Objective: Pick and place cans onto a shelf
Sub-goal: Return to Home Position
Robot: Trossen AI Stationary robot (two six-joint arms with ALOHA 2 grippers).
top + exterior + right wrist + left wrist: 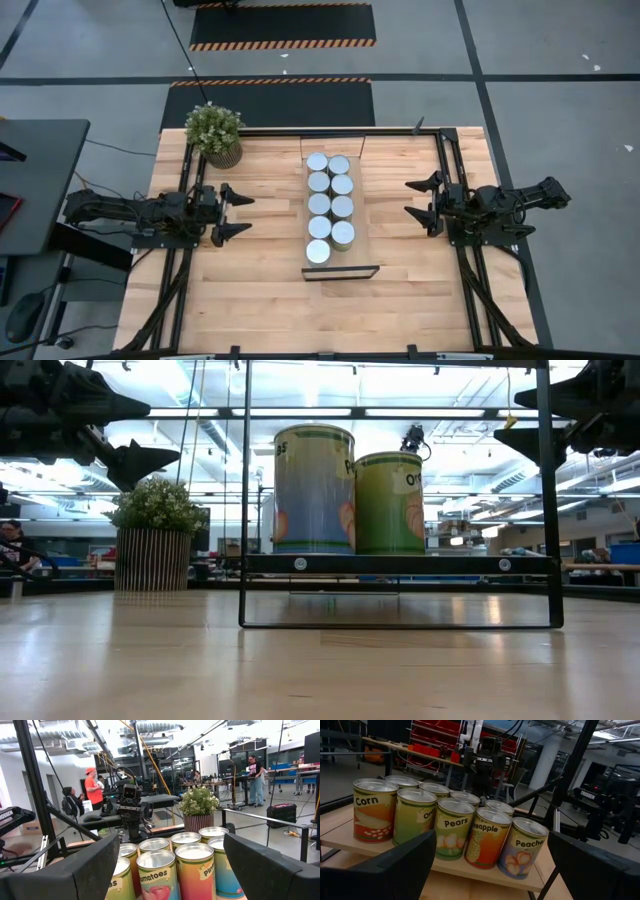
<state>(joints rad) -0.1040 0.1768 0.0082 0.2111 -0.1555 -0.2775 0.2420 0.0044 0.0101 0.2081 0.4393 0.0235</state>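
Several cans (330,205) with shiny round tops stand upright in two rows on the shelf (353,259), a narrow light-wood board in a thin dark frame at the table's middle. In the low view the shelf board (395,564) sits raised above the tabletop on its frame, with two cans (313,490) at its near end. My left gripper (245,215) hovers open to the left of the shelf, its fingers pointing at the cans (451,832). My right gripper (410,198) hovers open to the right, facing the cans (195,870). Neither holds anything.
A potted green plant (214,133) stands at the table's far left corner. Dark frame rails (455,170) run along the table's left and right sides under the arms. Bare tabletop (330,315) lies between the shelf and the near edge. People (91,787) stand in the room beyond.
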